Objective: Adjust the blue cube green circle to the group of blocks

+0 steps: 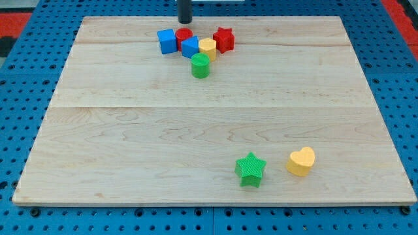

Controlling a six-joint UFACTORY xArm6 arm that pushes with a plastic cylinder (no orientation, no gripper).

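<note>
A blue cube [168, 41] lies at the view's top, at the left end of a tight group. Beside it are a red cylinder [184, 34], a second blue block [190, 47], a yellow block [207, 48] and a red star [224, 40]. A green cylinder [200, 66] stands just below the group, touching or nearly touching the second blue block and the yellow block. My tip [185, 21] is at the top edge of the board, just above the red cylinder and apart from it.
A green star [251, 169] and a yellow heart [301, 161] lie near the view's bottom right. The wooden board [130, 130] rests on a blue perforated table [13, 130].
</note>
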